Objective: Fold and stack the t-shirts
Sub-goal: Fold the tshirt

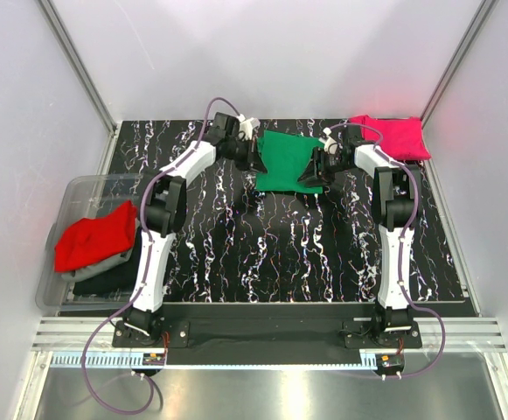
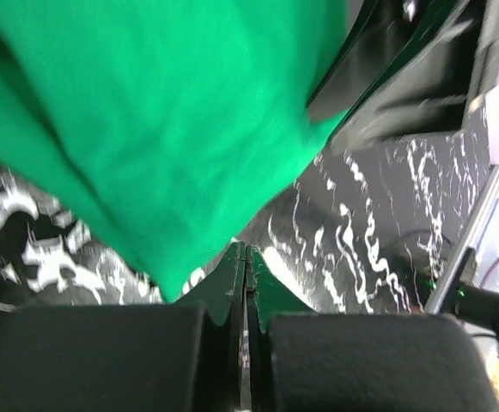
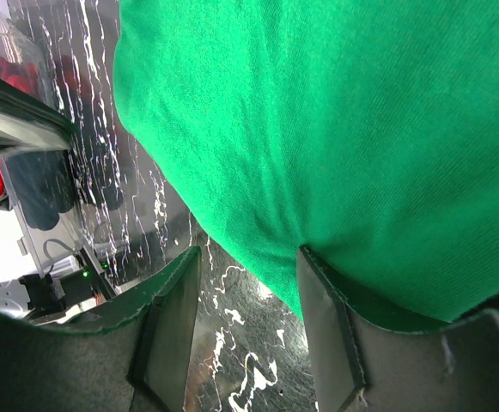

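Green t-shirt (image 1: 288, 162) lies folded on the desk (image 1: 262, 254) at 12 o'clock. It is roughly square, with side edges running about 12 to 6. Left jaws are pressed together at its 9 o'clock edge; whether they pinch cloth cannot be told. Right jaws stand apart at its 3 o'clock edge. Magenta t-shirt (image 1: 392, 136) lies at 2 o'clock. Clear bin (image 1: 77, 189) at 9 o'clock holds the red t-shirt (image 1: 96, 234).

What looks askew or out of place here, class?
Nothing is spilled or damaged. The green t-shirt lies roughly square to the edges of the table, but the red t-shirt sits crooked atop darker cloth in the clear bin.
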Controlling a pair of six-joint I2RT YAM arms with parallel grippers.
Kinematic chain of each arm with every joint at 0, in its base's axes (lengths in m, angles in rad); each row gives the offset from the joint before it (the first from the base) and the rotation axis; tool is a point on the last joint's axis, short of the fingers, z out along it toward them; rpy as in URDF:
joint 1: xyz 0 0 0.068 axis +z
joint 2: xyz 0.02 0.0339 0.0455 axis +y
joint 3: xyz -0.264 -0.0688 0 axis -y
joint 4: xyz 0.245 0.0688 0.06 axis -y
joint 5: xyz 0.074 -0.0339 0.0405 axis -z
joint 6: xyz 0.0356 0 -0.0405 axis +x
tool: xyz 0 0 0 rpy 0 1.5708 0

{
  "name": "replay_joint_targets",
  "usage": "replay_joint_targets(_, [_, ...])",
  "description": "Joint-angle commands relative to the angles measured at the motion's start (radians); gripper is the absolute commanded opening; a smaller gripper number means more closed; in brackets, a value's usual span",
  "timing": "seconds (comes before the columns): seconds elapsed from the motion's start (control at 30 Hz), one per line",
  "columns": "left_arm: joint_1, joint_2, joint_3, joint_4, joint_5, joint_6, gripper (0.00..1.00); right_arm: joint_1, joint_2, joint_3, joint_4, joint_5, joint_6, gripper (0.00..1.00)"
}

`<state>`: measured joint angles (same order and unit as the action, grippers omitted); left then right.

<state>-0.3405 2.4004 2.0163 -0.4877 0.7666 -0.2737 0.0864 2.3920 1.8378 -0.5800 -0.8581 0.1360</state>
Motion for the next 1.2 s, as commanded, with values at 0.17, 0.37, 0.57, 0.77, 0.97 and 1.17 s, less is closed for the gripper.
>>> replay_joint_targets(0.17, [-0.022, 0.088, 0.101, -0.017, -0.116, 0.06, 0.02, 0.013, -0.034, -0.018, -0.058, 0.053, -0.035, 0.56])
replay_joint_targets(0.37, [-0.028, 0.069, 0.055, -0.074, -0.199, 0.091, 0.02, 0.015, -0.042, -0.032, -0.06, 0.057, -0.038, 0.57])
replay_joint_targets(0.57, [-0.028, 0.002, -0.076, -0.104, -0.165, 0.103, 0.0, 0.016, -0.077, -0.081, -0.067, 0.057, -0.039, 0.57])
replay_joint_targets(0.77, [-0.029, -0.082, -0.243, -0.114, -0.158, 0.105, 0.0, 0.022, -0.143, -0.167, -0.086, 0.036, -0.035, 0.57])
replay_joint_targets(0.97, [-0.031, -0.208, -0.36, -0.118, -0.15, 0.102, 0.0, 0.03, -0.212, -0.218, -0.103, 0.031, -0.038, 0.57])
replay_joint_targets(1.17, [-0.025, -0.355, -0.335, -0.138, -0.136, 0.099, 0.27, 0.032, -0.31, -0.178, -0.106, 0.037, -0.026, 0.6])
